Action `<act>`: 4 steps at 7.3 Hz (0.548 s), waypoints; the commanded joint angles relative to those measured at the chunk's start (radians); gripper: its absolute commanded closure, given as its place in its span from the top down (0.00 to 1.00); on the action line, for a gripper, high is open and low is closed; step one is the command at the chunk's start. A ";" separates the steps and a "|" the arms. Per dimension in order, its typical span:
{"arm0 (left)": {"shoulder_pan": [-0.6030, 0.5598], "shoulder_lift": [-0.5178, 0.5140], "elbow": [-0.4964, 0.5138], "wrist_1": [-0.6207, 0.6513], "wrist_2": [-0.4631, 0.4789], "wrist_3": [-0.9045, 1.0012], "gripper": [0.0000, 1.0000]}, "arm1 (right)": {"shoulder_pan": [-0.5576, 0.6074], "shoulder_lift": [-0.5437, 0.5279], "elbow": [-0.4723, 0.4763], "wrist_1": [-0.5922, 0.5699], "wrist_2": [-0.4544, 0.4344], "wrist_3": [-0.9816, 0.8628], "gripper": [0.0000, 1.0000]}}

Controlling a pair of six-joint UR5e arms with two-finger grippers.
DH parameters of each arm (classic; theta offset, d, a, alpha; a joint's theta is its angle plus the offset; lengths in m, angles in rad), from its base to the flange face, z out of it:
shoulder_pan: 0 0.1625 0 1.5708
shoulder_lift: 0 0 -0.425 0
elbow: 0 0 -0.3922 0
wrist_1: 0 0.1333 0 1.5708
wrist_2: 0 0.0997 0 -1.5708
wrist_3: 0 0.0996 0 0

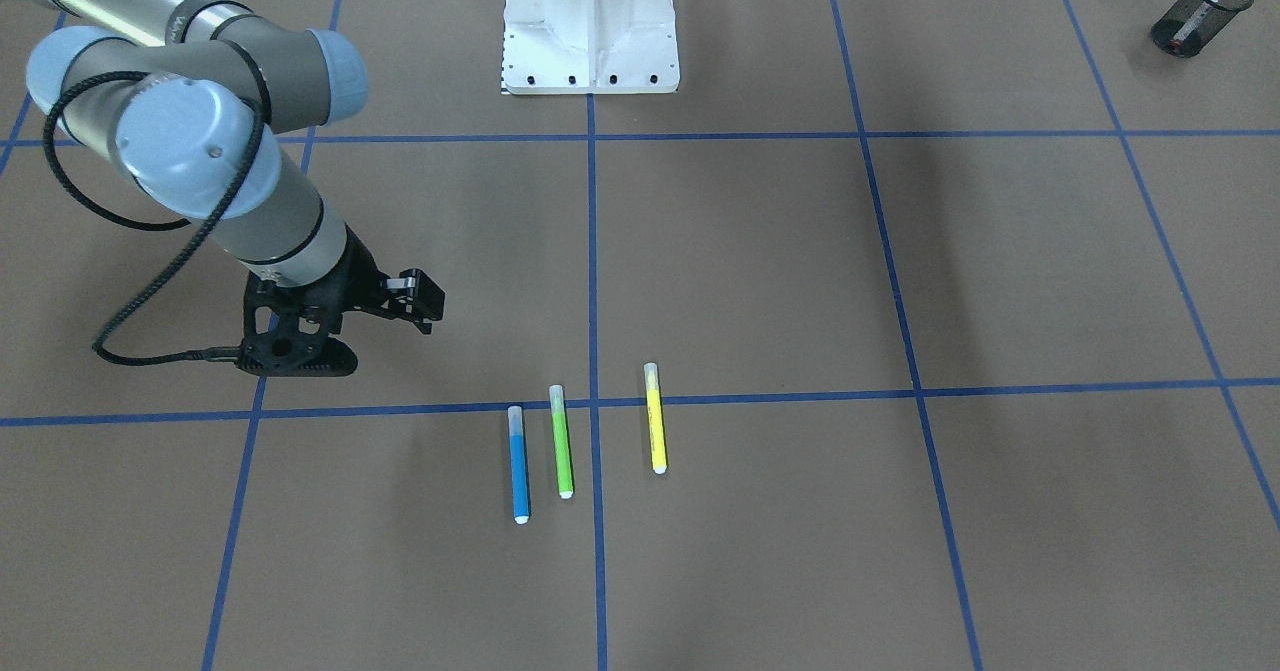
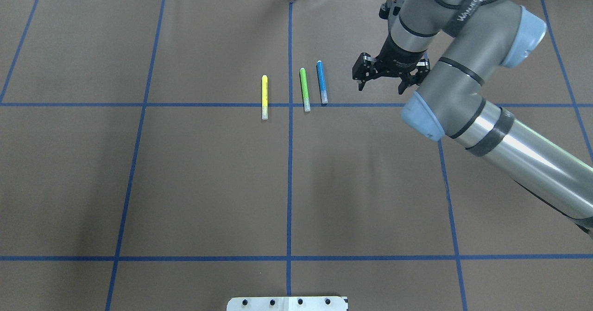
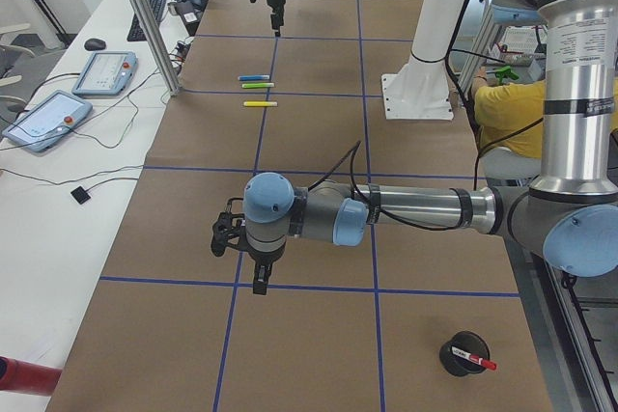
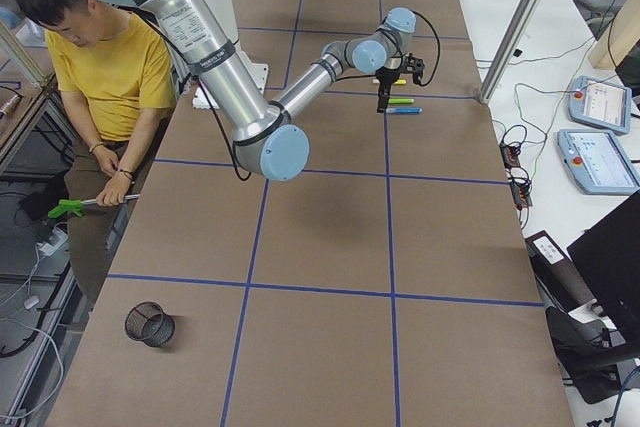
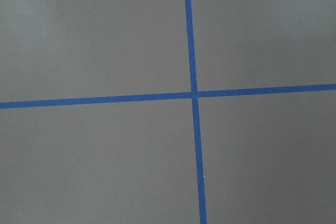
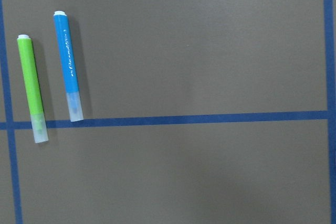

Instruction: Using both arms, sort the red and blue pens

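Near the table's middle, the blue pen [image 2: 321, 81] lies flat at the end of a row, with the green marker [image 2: 304, 89] just beside it and the yellow marker [image 2: 264, 97] further along. All three lie parallel, none touching. My right gripper [image 2: 381, 88] hovers beside the blue pen, fingers spread, holding nothing. I'd say it's there because blue is the end nearest that arm. The red pen [image 3: 475, 361] sits in the mesh cup [image 1: 1178, 31] at the left end, so that half looks done. My left gripper [image 3: 241, 262] hangs over bare table, well apart from the row, likely parked clear. Only the side view shows it, so I can't tell if it's open or closed. The other cup [image 4: 148, 324], at the right end, looks empty and is probably blue's target.
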 commanded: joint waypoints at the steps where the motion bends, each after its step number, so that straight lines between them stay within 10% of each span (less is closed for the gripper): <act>1: 0.000 0.006 0.001 0.000 -0.001 0.000 1.00 | -0.016 0.181 -0.222 -0.004 -0.016 0.028 0.99; 4: 0.002 0.006 0.012 0.002 -0.001 0.002 1.00 | -0.019 0.309 -0.421 0.001 -0.039 0.045 0.98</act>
